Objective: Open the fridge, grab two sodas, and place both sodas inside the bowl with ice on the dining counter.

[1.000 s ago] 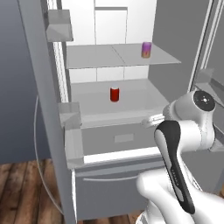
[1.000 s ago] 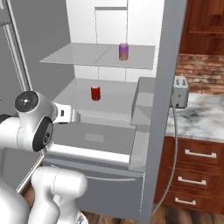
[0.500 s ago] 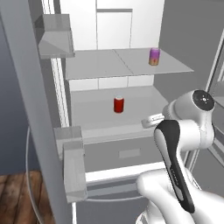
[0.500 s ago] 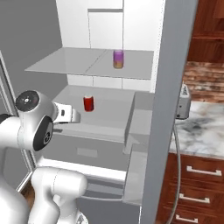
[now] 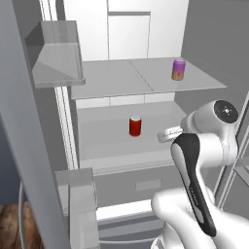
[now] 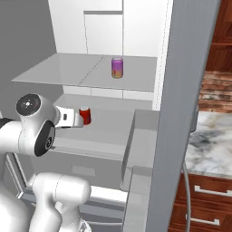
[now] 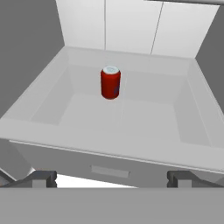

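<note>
Closer fridge (image 5: 146,44) than before, claw (image 7: 111,178) spread (hand view), purple soda (image 6: 117,67) above red soda (image 7: 110,82).

The fridge (image 5: 146,29) has smooth matt white inner walls and flat grey shelves (image 5: 146,80) that look like plastic. The red can (image 7: 110,82) is glossy with a pale metallic top; the purple can (image 5: 178,69) has a soft sheen. The floor (image 5: 9,219) is brown wood. The bench (image 6: 210,147) is veined marble over reddish wood drawers (image 6: 204,199) with silver metal handles.
</note>
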Motion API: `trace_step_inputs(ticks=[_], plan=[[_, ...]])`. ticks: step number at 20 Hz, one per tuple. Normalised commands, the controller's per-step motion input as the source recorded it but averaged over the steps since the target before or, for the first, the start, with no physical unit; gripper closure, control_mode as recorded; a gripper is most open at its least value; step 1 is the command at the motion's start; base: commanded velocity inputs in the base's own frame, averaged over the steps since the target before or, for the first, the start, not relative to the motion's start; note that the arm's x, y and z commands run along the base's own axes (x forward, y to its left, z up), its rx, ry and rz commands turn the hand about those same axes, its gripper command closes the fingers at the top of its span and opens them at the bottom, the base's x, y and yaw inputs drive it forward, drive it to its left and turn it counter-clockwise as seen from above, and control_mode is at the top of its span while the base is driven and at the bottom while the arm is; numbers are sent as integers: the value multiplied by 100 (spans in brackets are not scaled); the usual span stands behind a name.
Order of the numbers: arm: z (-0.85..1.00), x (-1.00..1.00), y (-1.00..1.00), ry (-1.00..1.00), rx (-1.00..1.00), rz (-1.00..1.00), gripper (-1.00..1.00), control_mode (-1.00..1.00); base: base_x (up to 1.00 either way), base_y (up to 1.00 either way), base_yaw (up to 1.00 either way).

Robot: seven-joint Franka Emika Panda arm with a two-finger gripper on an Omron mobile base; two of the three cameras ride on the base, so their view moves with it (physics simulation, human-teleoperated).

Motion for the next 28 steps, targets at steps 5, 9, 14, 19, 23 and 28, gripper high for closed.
trace_step_inputs(ticks=[5,9,14,19,23,28], plan=[[0,0,0,0,0,0,-100,100,0,0,0],[0,0,0,0,0,0,-100,100,0,0,0],[-23,-10,3,-4,2,-8,-100,-100,-8,-1,-1],[-38,0,24,-14,7,-12,-100,-100,0,0,0],[-30,5,28,-19,9,-4,-100,-100,0,0,0],[-47,1,8,-21,8,1,-100,-100,0,0,0]])
